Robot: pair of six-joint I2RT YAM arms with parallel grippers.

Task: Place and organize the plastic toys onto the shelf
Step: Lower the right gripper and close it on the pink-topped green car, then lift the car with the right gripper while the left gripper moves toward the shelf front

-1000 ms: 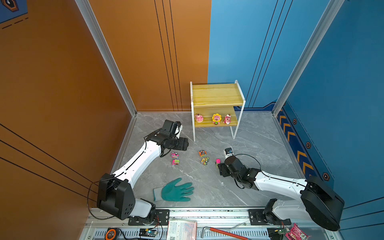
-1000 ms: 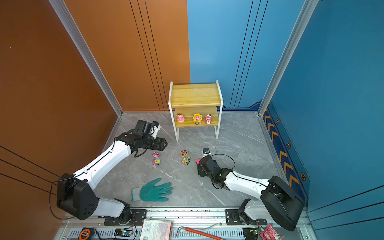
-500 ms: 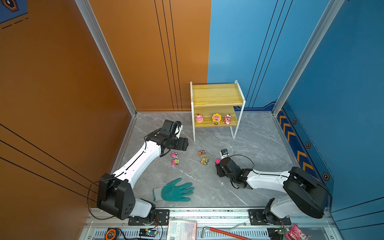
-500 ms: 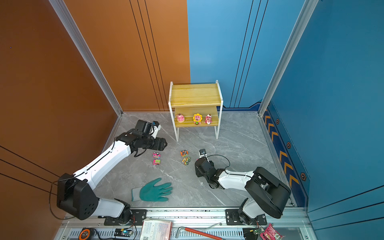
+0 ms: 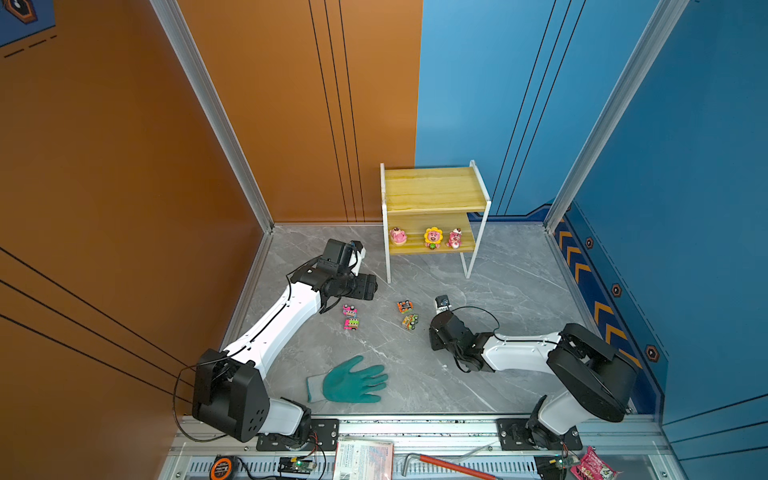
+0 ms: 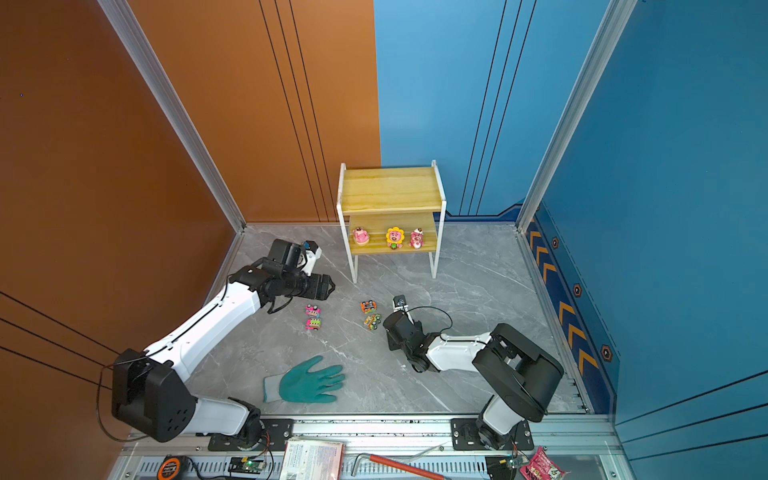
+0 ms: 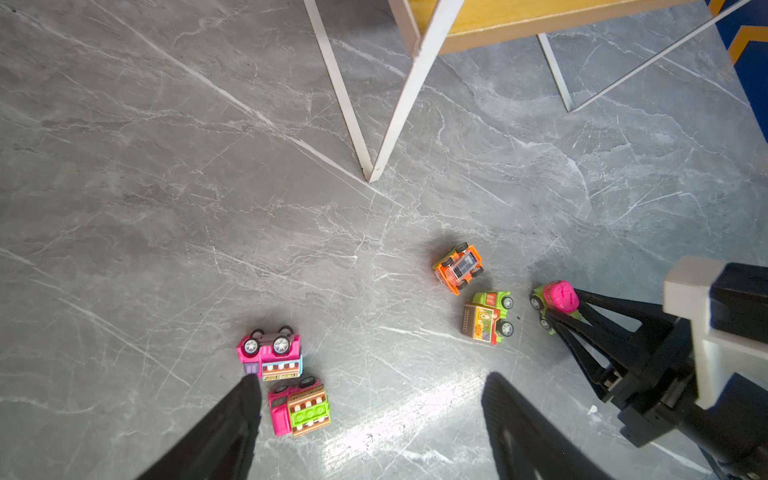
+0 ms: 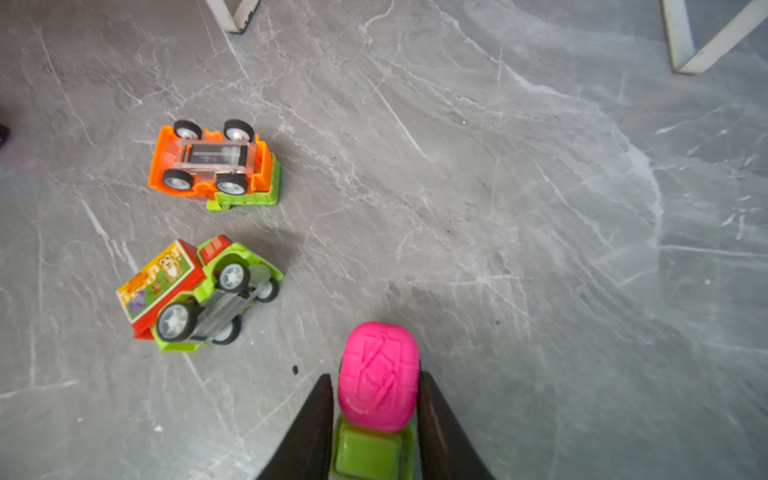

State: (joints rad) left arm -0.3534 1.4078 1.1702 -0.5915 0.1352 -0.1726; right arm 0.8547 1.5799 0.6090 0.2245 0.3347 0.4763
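Observation:
The shelf (image 5: 434,189) stands at the back with three pink bear toys (image 5: 433,237) on its lower board. Two pink cars (image 7: 270,353) (image 7: 300,409) lie on the grey floor just ahead of my left gripper (image 7: 370,378), which hangs open above them with nothing between its fingers. An orange car (image 8: 212,164) lies upside down, and a green and red truck (image 8: 195,291) rests on its side. My right gripper (image 8: 376,380) is low on the floor, its fingers pressed to both sides of a green car with a pink drum (image 8: 378,374).
A teal work glove (image 5: 349,380) lies on the floor near the front. The shelf's white legs (image 7: 370,174) stand just beyond the cars. Tools, a tape measure and a packet sit on the front rail (image 5: 415,428). Walls close in on both sides.
My right gripper's jaws have narrowed onto the green and pink car, and the right arm's elbow has folded back. The left arm has not moved.

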